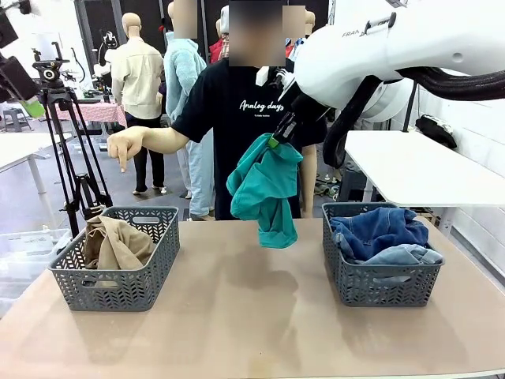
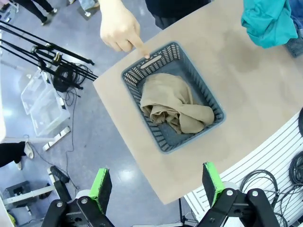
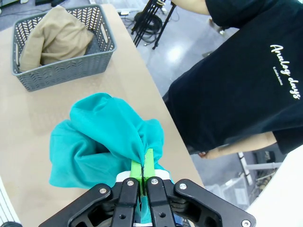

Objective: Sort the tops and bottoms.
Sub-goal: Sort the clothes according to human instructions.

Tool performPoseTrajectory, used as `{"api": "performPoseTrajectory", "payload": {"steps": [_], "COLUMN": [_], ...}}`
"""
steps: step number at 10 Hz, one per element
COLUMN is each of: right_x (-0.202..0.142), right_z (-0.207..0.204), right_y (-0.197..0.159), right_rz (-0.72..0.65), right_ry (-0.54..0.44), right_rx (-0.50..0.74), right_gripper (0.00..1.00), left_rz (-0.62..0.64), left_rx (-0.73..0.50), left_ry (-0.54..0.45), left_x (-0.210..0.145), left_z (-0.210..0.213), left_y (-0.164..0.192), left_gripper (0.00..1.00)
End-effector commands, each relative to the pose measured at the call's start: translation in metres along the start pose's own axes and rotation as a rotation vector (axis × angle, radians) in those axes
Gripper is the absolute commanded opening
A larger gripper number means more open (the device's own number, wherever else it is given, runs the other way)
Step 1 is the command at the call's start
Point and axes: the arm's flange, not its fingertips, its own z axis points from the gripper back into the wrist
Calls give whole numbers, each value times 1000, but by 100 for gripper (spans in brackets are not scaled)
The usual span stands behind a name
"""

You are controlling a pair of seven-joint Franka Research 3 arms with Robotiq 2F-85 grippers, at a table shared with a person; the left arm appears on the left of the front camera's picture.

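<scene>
Teal tee (image 1: 265, 189), pinched at a fold and hanging bunched in mid-air above the bare middle of the table (image 1: 252, 316), between the two baskets and in front of the person. Right gripper (image 3: 143, 166), jaws clamped flat on the fabric, green pads pressed together with cloth between them. Left basket (image 1: 118, 272), holding the tan top (image 1: 117, 243) in a loose heap; the person's hand (image 1: 126, 147) points an index finger down toward its far rim (the same finger is seen from above, just over the handle slot, in the left wrist view). Right basket (image 1: 380, 272), holding the bottoms: dark denim (image 1: 377, 227) piled on top, pale denim (image 1: 402, 255) toward the front. Left gripper (image 2: 158, 187), jaws spread wide and empty, hovering high off to the left of the left basket. Step in hand, as judged: carrying the tee to the basket of tops, the last loose garment in view. The next move calls for a sideways carry to the robot's left until the hanging cloth clears the near rim and sits over the tan top, then release; the trailing hem may snag on the basket wall if carried low.
</scene>
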Motion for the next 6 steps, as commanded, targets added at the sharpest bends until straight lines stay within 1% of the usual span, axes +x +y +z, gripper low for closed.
{"api": "performPoseTrajectory", "payload": {"steps": [1, 2, 3, 4, 5, 6], "right_x": [3, 3, 0, 14, 35, 58], "right_z": [2, 2, 0, -8, -16, -23], "right_y": [0, 0, 0, 5, 4, 4], "right_rz": [-10, -10, 0, -57, 21, 67], "right_ry": [5, 5, 0, -229, -274, -359], "right_rx": [-8, -8, 0, 90, 85, 129], "right_gripper": [0, 0, 0, 0, 0, 0], "left_rz": [32, 0, 0, 0, 0, 0], "left_rx": [16, 0, 0, 0, 0, 0], "left_ry": [-31, 0, 0, 0, 0, 0], "left_x": [-6, 0, 0, 0, 0, 0], "left_z": [-8, 0, 0, 0, 0, 0], "left_y": [-6, 0, 0, 0, 0, 0], "left_gripper": [100, 100, 100, 100, 100, 100]}}
